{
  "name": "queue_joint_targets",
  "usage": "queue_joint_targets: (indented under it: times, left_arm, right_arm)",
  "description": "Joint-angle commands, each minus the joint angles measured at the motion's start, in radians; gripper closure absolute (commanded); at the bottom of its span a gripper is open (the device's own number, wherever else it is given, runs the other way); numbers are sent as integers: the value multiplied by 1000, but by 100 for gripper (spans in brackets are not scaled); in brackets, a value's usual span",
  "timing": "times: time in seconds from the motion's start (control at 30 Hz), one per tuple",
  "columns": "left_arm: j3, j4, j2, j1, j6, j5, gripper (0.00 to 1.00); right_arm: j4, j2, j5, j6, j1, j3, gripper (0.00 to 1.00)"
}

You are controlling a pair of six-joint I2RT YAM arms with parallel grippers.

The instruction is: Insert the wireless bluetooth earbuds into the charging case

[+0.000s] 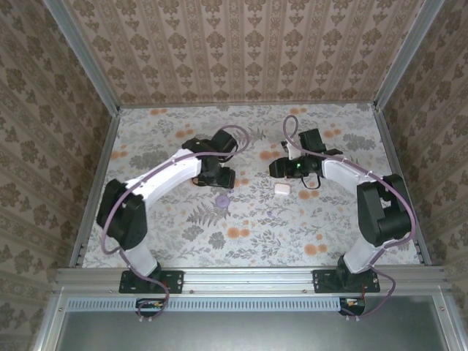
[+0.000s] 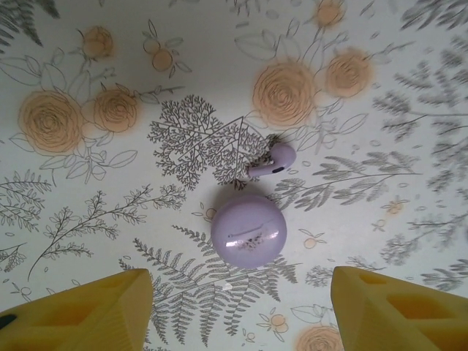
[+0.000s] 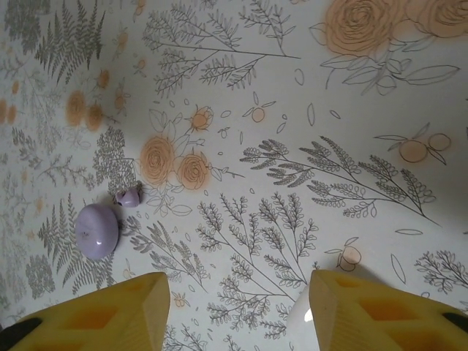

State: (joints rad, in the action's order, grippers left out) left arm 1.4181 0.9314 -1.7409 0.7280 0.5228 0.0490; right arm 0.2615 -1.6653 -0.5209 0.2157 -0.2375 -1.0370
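A round lilac pod (image 2: 248,230), apparently the charging case with its lid shut, lies on the flowered table; from above it is a lilac spot (image 1: 222,201). A small lilac earbud (image 2: 272,159) lies just beyond it, slightly apart. My left gripper (image 2: 238,300) hovers over the near side of the pod, open, with nothing between its yellow fingers (image 2: 102,311). It sits mid-table (image 1: 219,183). My right gripper (image 3: 238,292) is open and empty, further right (image 1: 278,170). Its camera has the pod (image 3: 97,230) and the earbud (image 3: 129,195) far to the left.
A white rounded-square box (image 1: 283,189) lies just in front of the right gripper, its corner (image 3: 306,316) peeking beside the right finger. Patterned walls with metal rails (image 1: 102,168) close the table on three sides. Open tabletop lies in front of both grippers.
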Motion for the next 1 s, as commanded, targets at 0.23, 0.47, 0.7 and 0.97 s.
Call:
queue_joint_targets:
  times: [0.23, 0.47, 0.7, 0.97]
  left_arm:
    - [72, 141, -177, 22, -24, -38, 30]
    - [76, 125, -221, 21, -21, -55, 31]
    - [86, 123, -271, 18, -27, -79, 32]
    - [82, 116, -313, 18, -24, -92, 42]
  right_arm:
    - [-101, 40, 24, 34, -14, 41, 42]
    - [-93, 21, -7, 8, -14, 32, 40]
    - [-96, 32, -4, -20, -14, 46, 40]
    - [-39, 52, 51, -84, -15, 37, 40]
